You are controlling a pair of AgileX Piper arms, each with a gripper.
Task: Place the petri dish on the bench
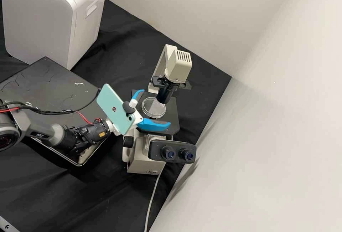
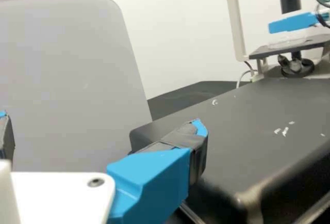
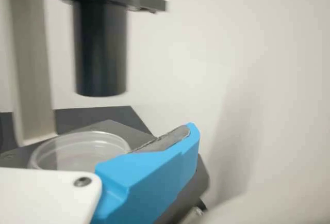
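Petri dish [image 1: 154,106]: clear, round, lies flat on the microscope [image 1: 142,153] stage [image 1: 174,119], right under the microscope's black condenser tube [image 1: 164,93]. Not on the table [image 1: 117,46].

Right pincer [image 1: 156,109]: at the microscope stage, wide open, one blue finger on each side of the dish. Dish sits between the fingers and nothing is gripped. Can't tell if either finger touches the dish rim. In the right wrist view one blue finger [image 3: 154,172] is just beside the dish [image 3: 77,149], with the condenser tube [image 3: 100,43] above it. A mint-green phone [image 1: 115,109] is mounted on this arm's wrist, just on the arm side of the stage.

Left pincer [image 2: 100,131]: wide open, holds nothing, fingers [image 2: 154,177] well apart. It is well away from the microscope, over the edge of a black flat case [image 2: 247,141].

The black case [image 1: 46,86] lies on the table next to the microscope, on the arm side. A white appliance [image 1: 50,14] stands beyond the case, farther from the microscope. The eyepieces [image 1: 178,153] stick out below the stage, and a grey cable [image 1: 151,196] runs off from the microscope base.
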